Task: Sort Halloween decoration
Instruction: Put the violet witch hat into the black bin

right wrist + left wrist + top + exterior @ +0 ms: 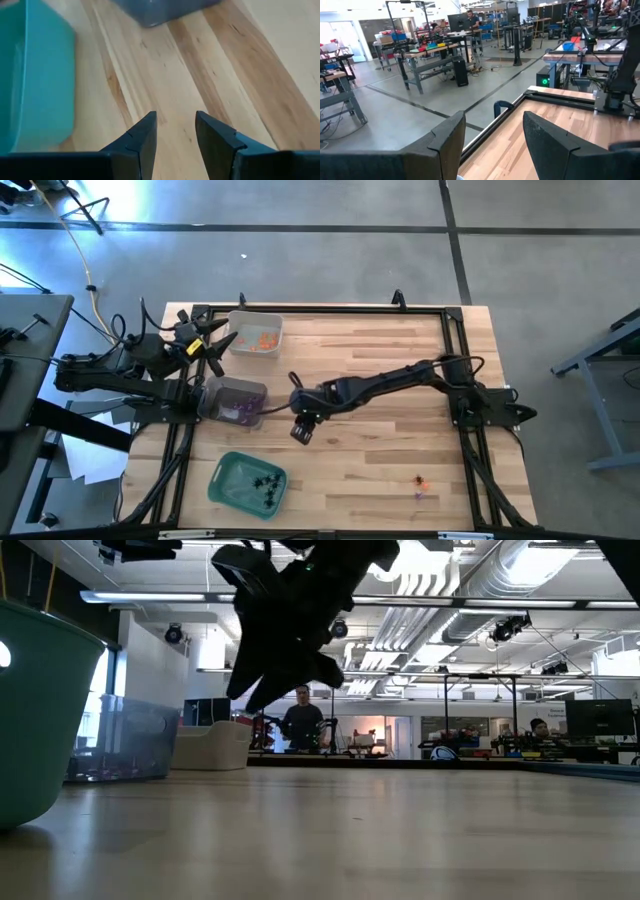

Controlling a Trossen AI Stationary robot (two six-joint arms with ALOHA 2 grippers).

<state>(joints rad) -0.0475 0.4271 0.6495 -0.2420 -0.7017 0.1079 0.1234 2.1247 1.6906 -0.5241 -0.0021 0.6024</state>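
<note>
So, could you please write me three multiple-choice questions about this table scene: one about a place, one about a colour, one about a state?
1. Where is the right gripper?
A. Inside the green tray
B. Above bare wood between the green tray and the clear tray with purple pieces
C. Over the tray with orange pieces

2. What colour are the pieces in the green tray?
A. Black
B. Orange
C. Purple

3. In what state is the right gripper?
A. Shut on a black piece
B. Shut on an orange piece
C. Open, holding nothing

Answers:
1 B, the high view shows it over the wood, between the green tray and the clear tray with purple pieces.
2 A, dark spider-like pieces lie in it.
3 C, the right wrist view shows a gap between the fingers, with only wood behind.
</note>
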